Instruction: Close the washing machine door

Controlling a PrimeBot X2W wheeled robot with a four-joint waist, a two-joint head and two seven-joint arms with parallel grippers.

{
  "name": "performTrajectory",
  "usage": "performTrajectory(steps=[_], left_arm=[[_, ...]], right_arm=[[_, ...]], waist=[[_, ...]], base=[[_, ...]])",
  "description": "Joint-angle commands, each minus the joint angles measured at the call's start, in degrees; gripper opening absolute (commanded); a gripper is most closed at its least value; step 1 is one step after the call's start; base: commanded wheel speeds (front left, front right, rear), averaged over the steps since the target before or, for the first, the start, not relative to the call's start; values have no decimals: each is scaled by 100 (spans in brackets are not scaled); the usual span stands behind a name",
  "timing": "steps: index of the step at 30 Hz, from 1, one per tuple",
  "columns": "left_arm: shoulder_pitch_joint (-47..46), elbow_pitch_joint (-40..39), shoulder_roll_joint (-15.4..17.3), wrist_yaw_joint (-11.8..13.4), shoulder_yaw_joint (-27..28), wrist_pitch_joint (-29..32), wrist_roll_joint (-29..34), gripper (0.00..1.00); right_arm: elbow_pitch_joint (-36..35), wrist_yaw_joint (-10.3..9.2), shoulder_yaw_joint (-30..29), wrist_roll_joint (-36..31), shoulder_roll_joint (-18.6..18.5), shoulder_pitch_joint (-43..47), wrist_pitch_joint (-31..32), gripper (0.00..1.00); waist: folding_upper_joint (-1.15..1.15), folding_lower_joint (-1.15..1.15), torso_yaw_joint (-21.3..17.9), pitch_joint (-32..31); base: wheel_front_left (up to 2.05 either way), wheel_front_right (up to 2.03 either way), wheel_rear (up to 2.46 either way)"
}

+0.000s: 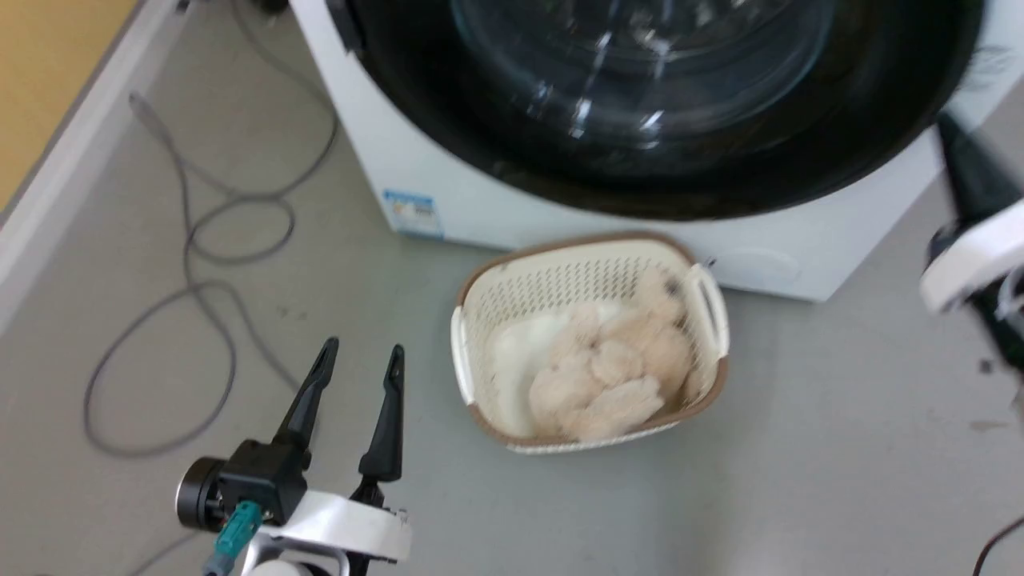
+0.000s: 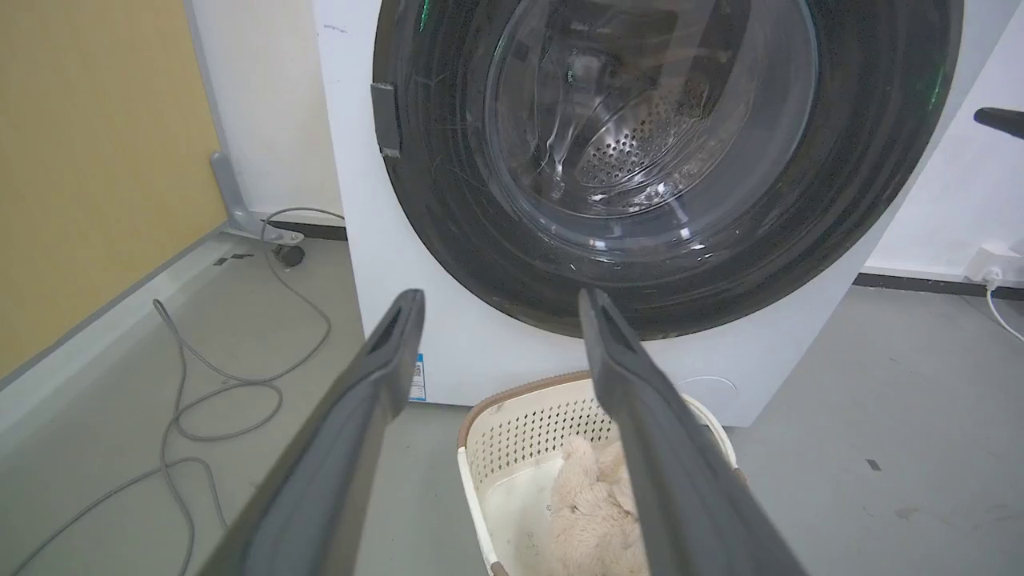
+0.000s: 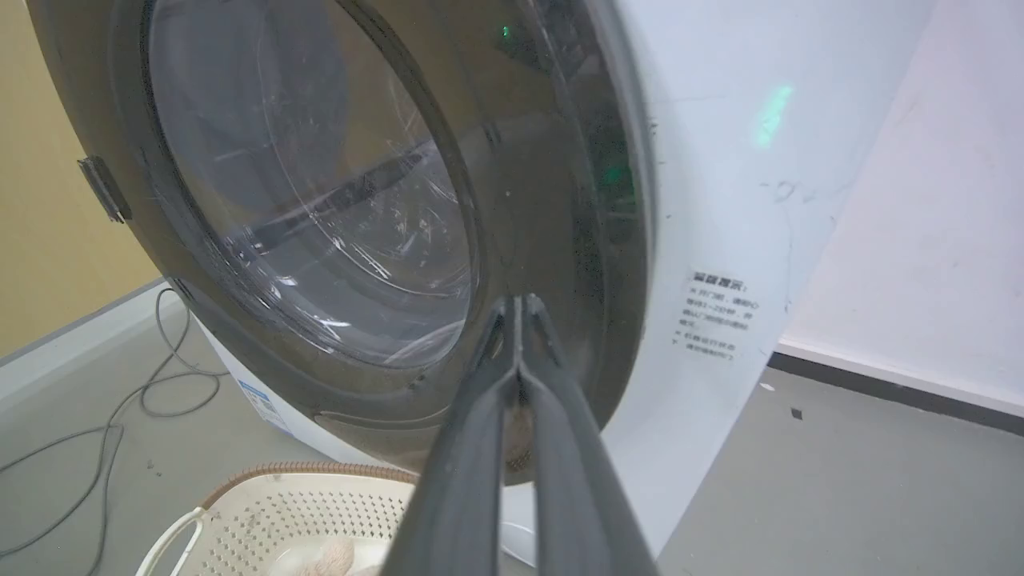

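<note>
The washing machine door [image 1: 640, 104] lies flat against the front of the white washing machine [image 1: 448, 184], its dark glossy rim and clear glass [image 2: 648, 120] facing me. Through the glass the steel drum [image 2: 632, 144] shows. My right gripper [image 3: 518, 308] is shut with nothing in it, its tips close to the door's dark rim [image 3: 576, 264] near the right side. In the head view the right gripper [image 1: 960, 152] is blurred at the right edge. My left gripper [image 1: 360, 356] hangs open over the floor, well short of the machine; its fingers [image 2: 376, 376] frame the door from below.
A cream laundry basket [image 1: 592, 264] with a fluffy beige item [image 1: 616, 376] stands on the floor right before the machine. Grey cables [image 1: 200, 240] loop over the floor at the left, beside a yellow wall panel [image 1: 48, 72]. A white wall [image 3: 920, 200] rises right of the machine.
</note>
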Motion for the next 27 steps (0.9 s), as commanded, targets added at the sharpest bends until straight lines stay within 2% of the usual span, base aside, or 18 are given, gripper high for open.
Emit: performTrajectory(steps=[1,10,15,26,27], left_arm=[[99,18,-4,-15,44,-25,53,100],[416,53,-3,-64,225,-25,132,100],[574,30,-3,-64,310,-25,156,100],[831,106,-4,-22,371,-25,188,100],[843,124,-4,-15,375,-25,194,100]], right_arm=[[-129,-8,38,29,78,266,-45,0],[-1128,-8,-88,-215,295,1520,-64,0],[-1871,-8,-375,-380,609,2295,-65,0],[-3365,-8,-1403,-857,1508,4084,-66,0],[-3458,-8,-1472,-900,1591,4204,-66,16]], waist=[[0,0,-297,-416],[0,0,-722,-1054],[0,0,-935,-1298],[0,0,-1177,-1547],[0,0,-1189,-1555]], base=[[0,0,0],[0,0,0],[0,0,0],[0,0,0],[0,0,0]])
